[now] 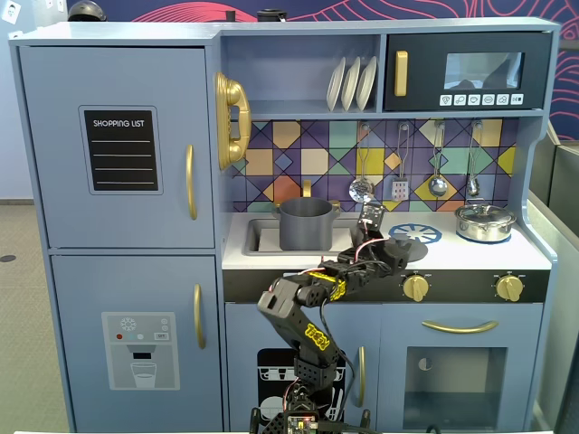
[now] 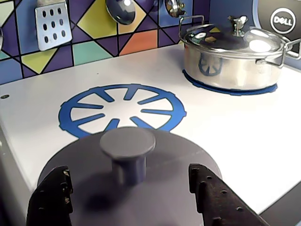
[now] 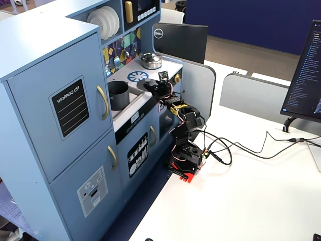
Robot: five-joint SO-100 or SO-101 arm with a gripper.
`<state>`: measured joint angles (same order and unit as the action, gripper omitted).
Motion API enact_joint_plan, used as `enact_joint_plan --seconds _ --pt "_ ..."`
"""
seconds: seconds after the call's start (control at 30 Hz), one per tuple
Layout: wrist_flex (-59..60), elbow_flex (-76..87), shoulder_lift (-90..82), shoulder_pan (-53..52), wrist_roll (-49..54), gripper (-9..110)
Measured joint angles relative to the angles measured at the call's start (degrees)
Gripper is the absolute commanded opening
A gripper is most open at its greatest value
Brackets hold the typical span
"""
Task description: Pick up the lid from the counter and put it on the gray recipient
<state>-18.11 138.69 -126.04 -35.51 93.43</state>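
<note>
The lid is a flat dark gray disc with a central knob. It lies on the white counter just in front of the blue burner print. My gripper is open. Its two black fingers stand on either side of the knob without touching it. In a fixed view the lid lies near the counter's front edge with the gripper over it. The gray recipient, a dark gray pot, stands in the sink to the left. It also shows in the other fixed view.
A shiny silver pot with its own lid stands on the right burner. Utensils hang on the tiled back wall. The counter's front edge and gold knobs lie just below the lid. A sink faucet rises behind the gray pot.
</note>
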Motion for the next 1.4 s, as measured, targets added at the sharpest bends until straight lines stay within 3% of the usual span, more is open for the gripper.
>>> enact_joint_plan --seconds 0.7,0.97,1.4 --pt "-2.90 -10.99 15.73 0.00 -0.18 19" --pt "-3.96 -12.22 17.75 0.00 0.62 0" --pt "-5.19 -13.54 17.93 0.70 1.32 0"
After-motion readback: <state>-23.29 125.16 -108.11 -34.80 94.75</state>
